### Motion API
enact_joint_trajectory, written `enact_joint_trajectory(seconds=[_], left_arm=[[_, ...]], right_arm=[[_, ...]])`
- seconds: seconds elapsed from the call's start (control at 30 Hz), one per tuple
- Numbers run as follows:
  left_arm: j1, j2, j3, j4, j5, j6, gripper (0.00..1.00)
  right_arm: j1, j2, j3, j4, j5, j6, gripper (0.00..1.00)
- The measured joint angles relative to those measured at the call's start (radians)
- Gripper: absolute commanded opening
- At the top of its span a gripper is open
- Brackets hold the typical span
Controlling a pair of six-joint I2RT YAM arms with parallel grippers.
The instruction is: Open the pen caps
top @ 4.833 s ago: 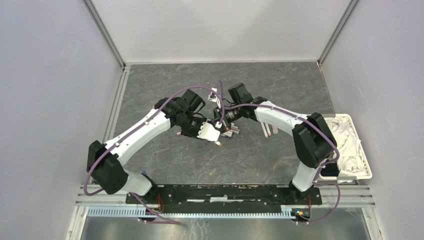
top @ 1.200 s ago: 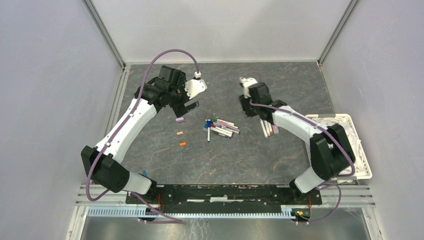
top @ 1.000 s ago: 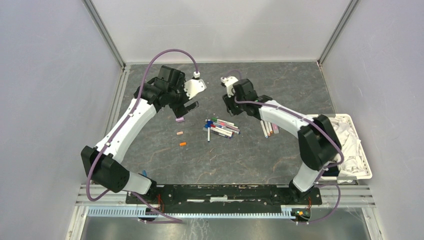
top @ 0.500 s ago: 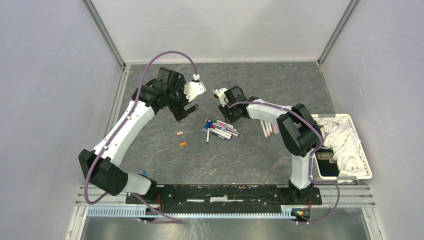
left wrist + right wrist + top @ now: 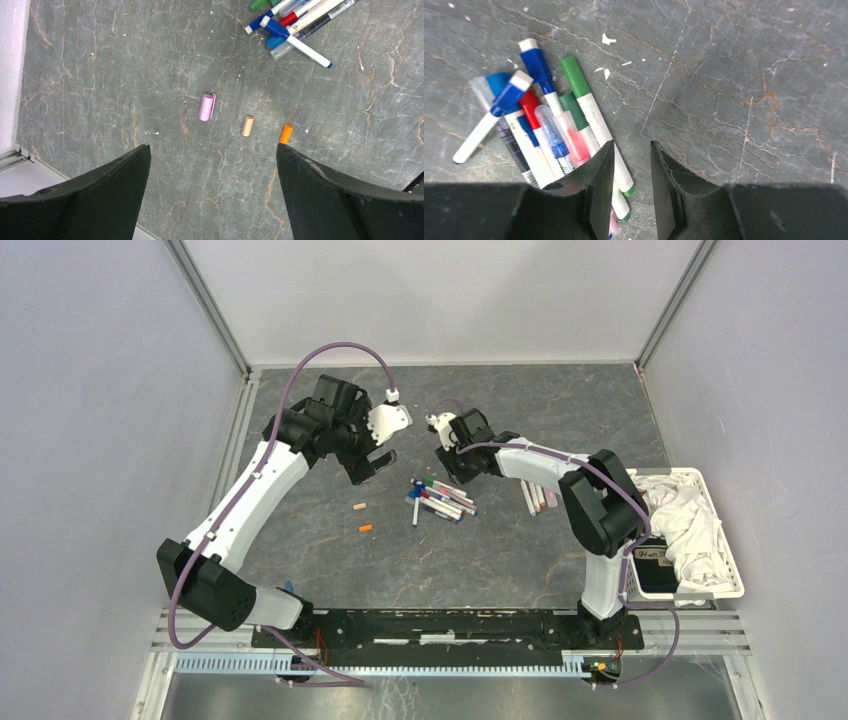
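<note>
Several pens lie in a heap mid-table, most with coloured caps on; the right wrist view shows them left of my right gripper. My right gripper hovers at the heap's far edge, narrowly open with nothing between its fingers; a green-ended pen runs under its left finger. Three loose pen caps lie apart: purple, peach, orange. My left gripper hangs wide open above them, empty. Three more pens lie to the right.
A white tray holding a white cloth stands at the right table edge, with a dark labelled bin in front. Grey walls enclose the table on three sides.
My right gripper has swung left from near the three separate pens to the far edge of the heap. My left arm has shifted slightly and now hides the purple cap from the top view.
</note>
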Motion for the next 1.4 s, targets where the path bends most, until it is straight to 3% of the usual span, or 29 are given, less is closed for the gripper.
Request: enact_joint_trajectory(seconds=[0.83,1.13,1.27,1.4], left_arm=[[0.004,0.0,0.021,-0.003,0.003,-0.019,1.0],[0.004,0.002,0.021,-0.003,0.004,-0.019,1.0],[0.004,0.002,0.021,-0.004,0.005,-0.019,1.0],[0.004,0.002,0.021,-0.01,0.008,-0.019,1.0]], right_arm=[[0.008,0.007,-0.068,-0.003,-0.024,-0.001,0.36],[0.008,0.063,0.001,0.001,-0.022,-0.001,0.33],[0.008,0.076,0.015,0.01,-0.02,-0.001,0.27],[0.008,0.079,0.015,0.022,-0.008,0.003,0.1]])
